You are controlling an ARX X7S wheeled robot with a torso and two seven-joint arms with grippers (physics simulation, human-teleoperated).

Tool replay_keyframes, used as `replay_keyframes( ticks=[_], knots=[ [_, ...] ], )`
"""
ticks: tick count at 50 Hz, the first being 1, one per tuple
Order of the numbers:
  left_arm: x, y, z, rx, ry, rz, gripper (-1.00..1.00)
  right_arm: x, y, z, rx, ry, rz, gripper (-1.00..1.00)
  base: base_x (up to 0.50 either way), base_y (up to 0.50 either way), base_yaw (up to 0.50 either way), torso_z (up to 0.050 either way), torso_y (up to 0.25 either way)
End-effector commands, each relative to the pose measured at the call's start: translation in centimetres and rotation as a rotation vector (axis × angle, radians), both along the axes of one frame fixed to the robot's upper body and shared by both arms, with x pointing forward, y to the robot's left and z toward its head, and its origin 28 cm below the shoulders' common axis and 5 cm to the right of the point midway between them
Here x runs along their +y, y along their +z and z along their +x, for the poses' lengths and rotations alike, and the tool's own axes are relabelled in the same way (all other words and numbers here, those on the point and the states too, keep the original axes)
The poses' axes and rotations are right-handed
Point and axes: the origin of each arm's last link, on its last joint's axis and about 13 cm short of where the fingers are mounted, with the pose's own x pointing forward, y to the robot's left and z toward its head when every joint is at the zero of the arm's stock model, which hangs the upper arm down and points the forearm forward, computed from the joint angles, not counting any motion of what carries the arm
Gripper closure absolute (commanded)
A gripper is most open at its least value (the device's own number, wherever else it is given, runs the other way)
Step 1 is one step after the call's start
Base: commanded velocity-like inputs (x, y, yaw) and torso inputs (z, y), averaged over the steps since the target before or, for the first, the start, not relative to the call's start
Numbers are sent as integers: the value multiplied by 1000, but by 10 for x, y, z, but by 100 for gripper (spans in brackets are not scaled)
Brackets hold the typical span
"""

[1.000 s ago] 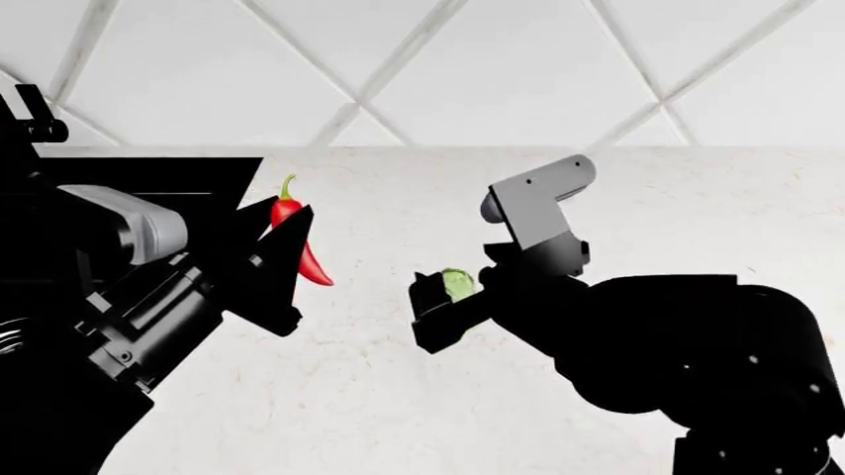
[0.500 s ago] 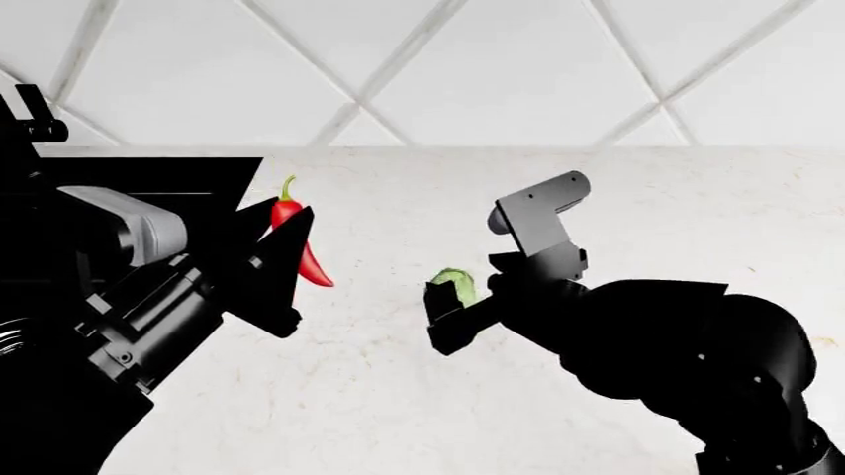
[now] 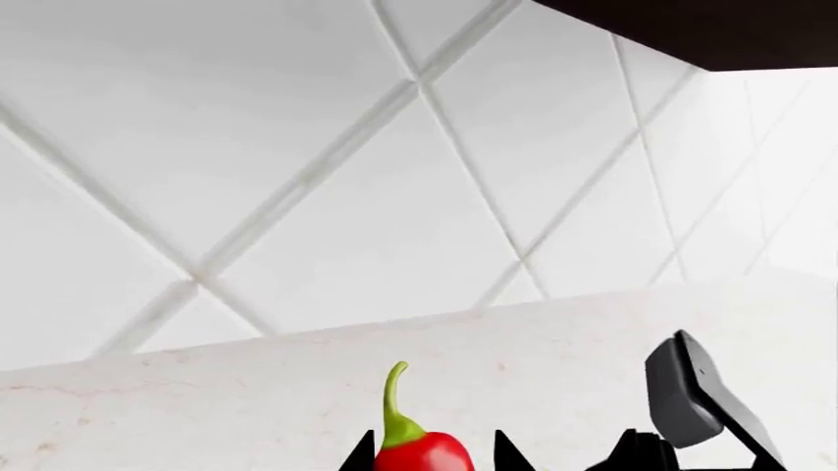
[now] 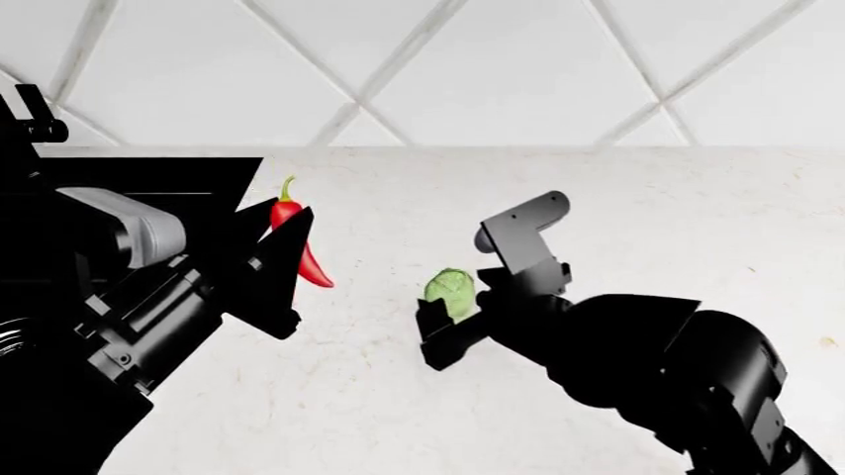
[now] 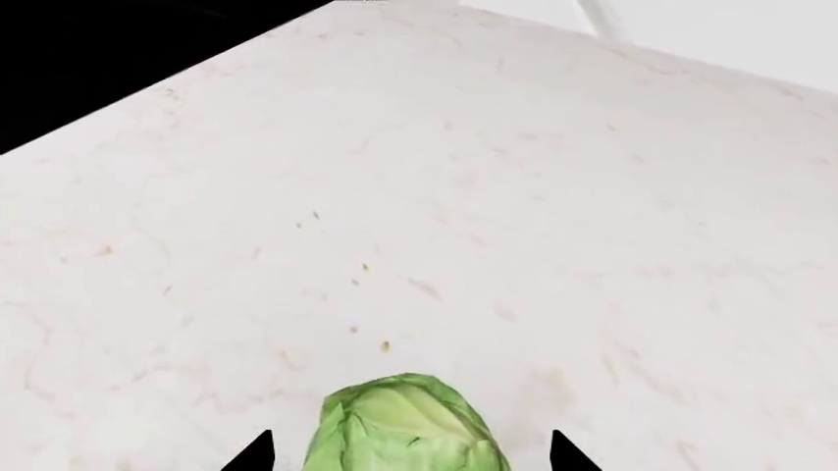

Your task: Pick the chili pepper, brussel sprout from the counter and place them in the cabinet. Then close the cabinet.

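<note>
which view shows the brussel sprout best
The right wrist view: the brussel sprout fills the lower middle, leaf veins clear, between the right gripper's fingertips. The head view shows it small and partly hidden by that gripper. The left wrist view doesn't show it.

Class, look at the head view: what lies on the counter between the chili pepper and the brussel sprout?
Nothing. In the head view, only bare counter separates the chili pepper at the left gripper from the brussel sprout at the right gripper.
</note>
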Motion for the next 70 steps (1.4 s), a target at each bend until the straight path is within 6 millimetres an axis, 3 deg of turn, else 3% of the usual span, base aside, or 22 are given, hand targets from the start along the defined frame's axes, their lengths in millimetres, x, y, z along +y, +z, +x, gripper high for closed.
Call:
replay_keyframes(
  ticks=[1, 14, 15, 28, 36, 42, 50, 59, 70],
  knots=[
    [0, 1, 0, 2, -2, -6, 100, 3, 0, 6, -15, 12, -3, -100, 0, 0, 0, 0, 0],
    [0, 0, 1, 2, -6, -7, 100, 8, -6, 9, -12, 42, -9, -100, 0, 0, 0, 0, 0],
    [0, 0, 1, 2, -6, -7, 100, 8, -7, 8, -15, 47, -18, 100, 0, 0, 0, 0, 0],
    [0, -1, 1, 4, -6, -10, 100, 4, -4, 6, -115, 45, -45, 100, 0, 0, 0, 0, 0],
    [0, 2, 2, 1, -1, -17, 100, -2, 25, 0, -301, -22, -1, 100, 0, 0, 0, 0, 0],
    [-1, 4, 2, -3, -5, -15, 100, -9, 58, -15, -500, -87, 22, 100, 0, 0, 0, 0, 0],
    [-1, 7, -2, -19, 2, -23, 100, -19, 84, -42, -685, -146, 76, 100, 0, 0, 0, 0, 0],
    [1, 11, -10, -57, 24, -40, 100, -26, 97, -74, -847, -195, 152, 100, 0, 0, 0, 0, 0],
    [5, 28, -34, -169, 38, -65, 100, -31, 108, -106, -974, -219, 206, 100, 0, 0, 0, 0, 0]
  ],
)
